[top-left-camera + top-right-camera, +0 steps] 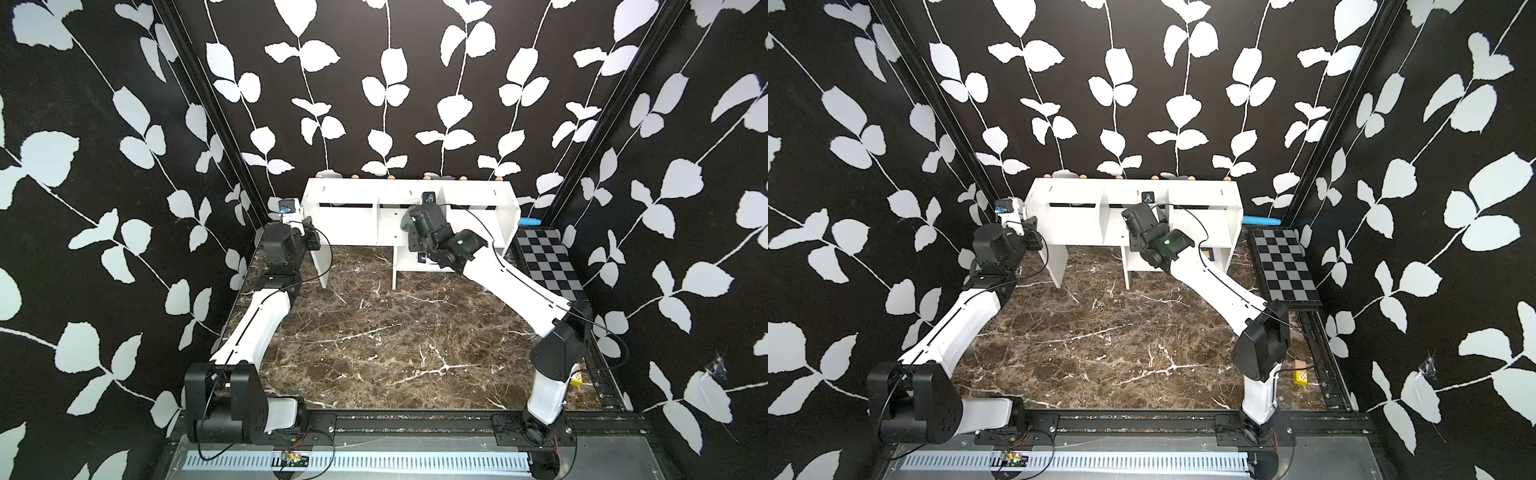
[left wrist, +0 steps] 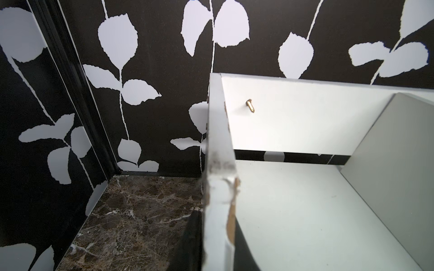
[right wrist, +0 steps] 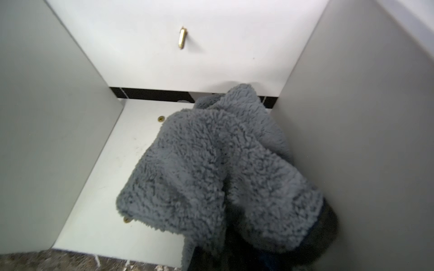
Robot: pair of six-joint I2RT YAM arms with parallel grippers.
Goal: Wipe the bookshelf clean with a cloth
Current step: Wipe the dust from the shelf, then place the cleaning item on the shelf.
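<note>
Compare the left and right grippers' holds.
The left gripper clamps an end panel of the white board bookshelf; the right gripper pinches the fluffy grey microfibre cloth. The left sits at the shelf's end; the right reaches into its middle compartment. Both are shut on something.

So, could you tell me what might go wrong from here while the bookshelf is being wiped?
The bunched grey cloth could snag on the brass screw jutting from the back panel, or on the screw head in the compartment floor. The left gripper clamps the bookshelf by a chipped end panel; a hard wiping push might slip that hold or chip it further.
</note>
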